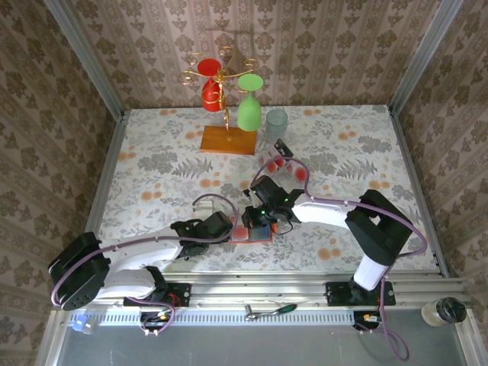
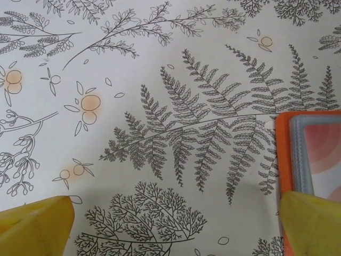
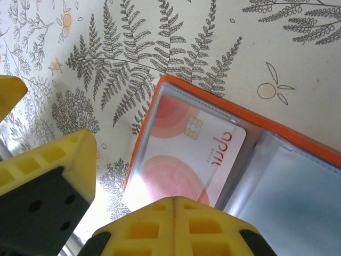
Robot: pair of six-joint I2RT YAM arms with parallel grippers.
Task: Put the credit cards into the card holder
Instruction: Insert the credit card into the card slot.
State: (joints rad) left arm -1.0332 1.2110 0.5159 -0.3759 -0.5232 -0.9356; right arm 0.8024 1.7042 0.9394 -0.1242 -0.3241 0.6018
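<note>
While the card holder (image 3: 224,108) lies open near the front of the patterned table (image 1: 152,152), one credit card (image 3: 186,154) sits inside its clear sleeve. Right gripper (image 3: 176,210): fingers pressed together just above that card, a thin part of the holder between them. Left gripper (image 2: 176,218): fingers spread wide beside the holder's orange edge. More credit cards (image 1: 284,164) lie farther back.
</note>
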